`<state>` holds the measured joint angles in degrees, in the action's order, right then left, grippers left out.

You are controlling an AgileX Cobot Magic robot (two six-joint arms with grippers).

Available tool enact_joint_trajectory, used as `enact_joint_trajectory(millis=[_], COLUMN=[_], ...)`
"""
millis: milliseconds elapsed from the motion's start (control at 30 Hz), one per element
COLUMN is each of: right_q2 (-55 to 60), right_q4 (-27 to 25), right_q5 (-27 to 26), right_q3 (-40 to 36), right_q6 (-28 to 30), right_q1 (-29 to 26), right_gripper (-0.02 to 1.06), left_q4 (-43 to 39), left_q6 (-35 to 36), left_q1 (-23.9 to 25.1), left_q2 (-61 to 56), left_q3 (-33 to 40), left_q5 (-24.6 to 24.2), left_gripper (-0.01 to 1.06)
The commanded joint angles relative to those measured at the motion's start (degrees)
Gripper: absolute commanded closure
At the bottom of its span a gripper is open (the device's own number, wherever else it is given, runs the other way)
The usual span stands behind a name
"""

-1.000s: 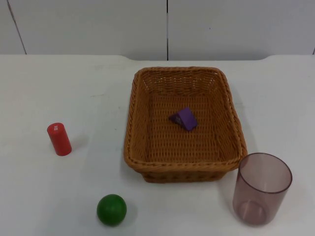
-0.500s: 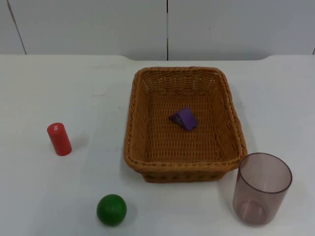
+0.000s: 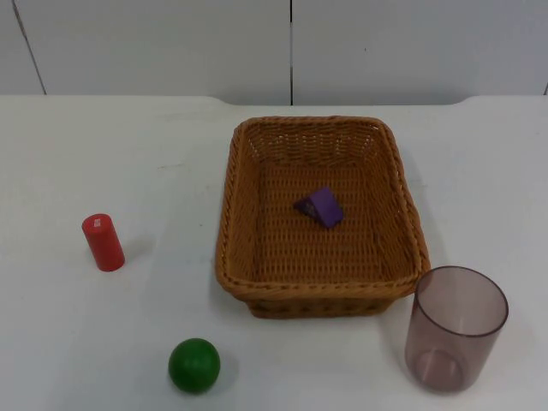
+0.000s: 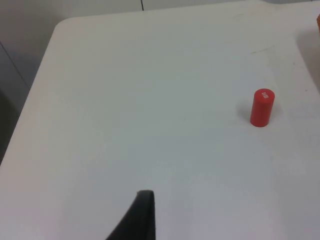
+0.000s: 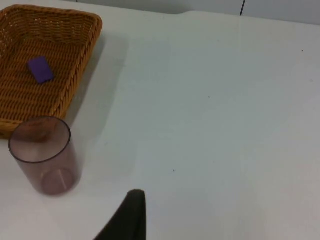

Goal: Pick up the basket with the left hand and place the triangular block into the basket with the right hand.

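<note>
Woven wicker, the basket (image 3: 321,214) sits flat on the white desk (image 3: 128,154) with the purple triangular block (image 3: 320,206) lying inside, so the placing looks done. Left hand (image 4: 142,215) and right hand (image 5: 131,215) wait aside; I cannot tell their grip.

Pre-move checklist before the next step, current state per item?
1. Purple triangular block inside the basket: ok.
2. Basket flat on the table: ok.
3. Left hand off the basket, over bare table short of the red cylinder: ok.
4. Right hand away from the basket, near the clear cup: ok.
5. Hands open: cannot tell.
6. Green ball apart from the basket: ok.
</note>
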<state>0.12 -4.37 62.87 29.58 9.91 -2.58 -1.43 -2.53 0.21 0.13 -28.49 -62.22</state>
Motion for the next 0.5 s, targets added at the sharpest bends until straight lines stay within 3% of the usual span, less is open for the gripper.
enact_joint_trajectory(millis=[0,467], right_q2=[-0.12,-0.12], right_q4=[0.37,0.37], right_q5=[-0.74,-0.74], right_q3=[0.02,0.02], right_q6=[-0.41,-0.41], right_q1=[0.01,0.01], right_gripper=[0.00,0.00], left_q4=[-0.42,-0.42], left_q6=[-0.25,-0.25], left_q1=[-0.28,-0.28], left_q2=[-0.13,-0.13], left_q3=[0.26,0.26], left_q5=[0.64,0.64], left_gripper=[0.00,0.00])
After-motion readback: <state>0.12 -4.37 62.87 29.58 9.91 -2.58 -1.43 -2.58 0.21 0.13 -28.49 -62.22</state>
